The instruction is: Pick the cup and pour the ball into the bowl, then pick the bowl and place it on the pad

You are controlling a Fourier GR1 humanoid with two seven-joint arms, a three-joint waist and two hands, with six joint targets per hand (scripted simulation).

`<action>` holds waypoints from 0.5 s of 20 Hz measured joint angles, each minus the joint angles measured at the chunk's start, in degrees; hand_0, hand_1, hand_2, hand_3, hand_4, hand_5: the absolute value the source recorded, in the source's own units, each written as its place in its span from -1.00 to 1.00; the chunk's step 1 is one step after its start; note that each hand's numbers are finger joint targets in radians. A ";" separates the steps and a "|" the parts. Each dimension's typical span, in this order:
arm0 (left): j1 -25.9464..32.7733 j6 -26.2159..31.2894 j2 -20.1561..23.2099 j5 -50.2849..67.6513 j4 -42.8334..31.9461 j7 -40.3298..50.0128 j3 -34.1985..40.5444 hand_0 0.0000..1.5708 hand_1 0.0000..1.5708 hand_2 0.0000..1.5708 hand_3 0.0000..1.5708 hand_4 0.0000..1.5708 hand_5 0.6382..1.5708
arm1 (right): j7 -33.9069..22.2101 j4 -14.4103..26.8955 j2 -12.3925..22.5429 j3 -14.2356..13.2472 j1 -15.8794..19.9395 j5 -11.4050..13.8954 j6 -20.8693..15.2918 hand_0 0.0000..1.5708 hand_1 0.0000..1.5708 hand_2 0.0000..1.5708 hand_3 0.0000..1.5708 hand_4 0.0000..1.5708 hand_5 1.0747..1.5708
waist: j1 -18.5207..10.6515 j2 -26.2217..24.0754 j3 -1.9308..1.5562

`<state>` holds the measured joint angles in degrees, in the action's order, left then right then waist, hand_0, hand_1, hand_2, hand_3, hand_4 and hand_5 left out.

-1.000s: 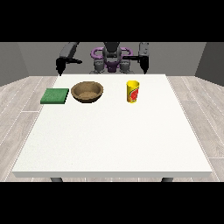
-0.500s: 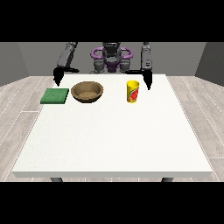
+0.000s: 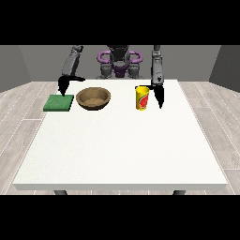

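A yellow cup [image 3: 142,98] with a red mark stands upright on the white table [image 3: 122,145], right of centre at the far side. Whether a ball lies inside it is hidden. A brown bowl [image 3: 93,98] sits to its left, and a green pad [image 3: 59,102] lies flat left of the bowl. The hand at the view's right [image 3: 159,96] hangs just right of the cup, fingers straight and pointing down, apart from it. Above the pad's far edge hovers the hand at the view's left [image 3: 63,84], fingers relaxed and holding nothing.
The robot's torso [image 3: 119,63] stands behind the table's far edge. The table's near half stretches bare white towards the camera. A wood-plank floor surrounds the table.
Both arms have swung down and forward over the table. The hand at the view's right has lowered beside the cup; the other has come down over the pad.
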<state>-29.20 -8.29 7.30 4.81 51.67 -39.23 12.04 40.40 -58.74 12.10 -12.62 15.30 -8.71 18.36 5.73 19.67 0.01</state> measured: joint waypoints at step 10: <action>-3.83 -2.26 0.33 0.54 -5.13 -7.37 2.53 0.57 0.57 1.00 0.88 0.37 1.00 | 3.32 2.51 4.35 -1.44 4.38 -1.16 3.19 -1.00 -1.00 -1.00 -1.00 -1.00 0.87 | 2.21 5.18 -0.42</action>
<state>-33.03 -10.55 7.63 5.35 46.54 -46.60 14.57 43.72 -56.23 16.45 -14.06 19.68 -9.88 21.55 7.94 24.85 -0.42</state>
